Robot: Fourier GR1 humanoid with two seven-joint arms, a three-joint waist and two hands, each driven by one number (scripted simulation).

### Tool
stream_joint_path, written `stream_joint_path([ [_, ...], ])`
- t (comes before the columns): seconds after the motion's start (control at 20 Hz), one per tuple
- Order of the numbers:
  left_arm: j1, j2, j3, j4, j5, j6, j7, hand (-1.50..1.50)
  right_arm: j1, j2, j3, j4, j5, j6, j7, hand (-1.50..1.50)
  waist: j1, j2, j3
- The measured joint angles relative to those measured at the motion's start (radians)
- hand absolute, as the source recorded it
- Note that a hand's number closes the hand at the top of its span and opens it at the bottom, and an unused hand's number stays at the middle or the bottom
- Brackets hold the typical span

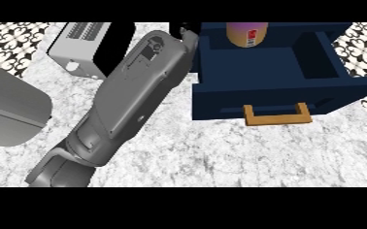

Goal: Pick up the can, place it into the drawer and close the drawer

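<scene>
The dark blue drawer stands open at the right, its wooden handle facing the front. The can, tan with a purple top and a red-and-white label, stands upright inside the drawer against its back; the view's upper edge cuts off its top. My left forearm runs from the lower left up to the drawer's back left corner. Only a small black part of my left hand shows there, beside the drawer wall and left of the can. My right hand shows nowhere.
A white appliance with vent slots stands at the back left. A grey rounded object sits at the left edge. Marble counter spreads in front of the drawer. Patterned tiles show at both upper corners.
</scene>
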Motion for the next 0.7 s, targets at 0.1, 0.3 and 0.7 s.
stream_joint_path([
  [0.1,-0.03,0.0,-0.013,0.046,0.034,0.0,-0.017,1.5,-0.001,0.003,0.003,-0.009,0.005,0.001,0.006,-1.5,-0.003,0.001,0.0],
  [0.3,-0.078,0.0,-0.06,0.115,0.108,0.02,-0.05,1.5,-0.012,0.005,0.005,-0.008,0.009,0.002,0.014,-1.5,-0.012,0.003,0.0],
  [0.7,-0.133,0.0,-0.163,0.211,0.225,0.062,-0.087,1.5,-0.037,0.008,0.015,-0.014,0.013,-0.007,0.037,-1.5,-0.023,0.005,0.001],
])
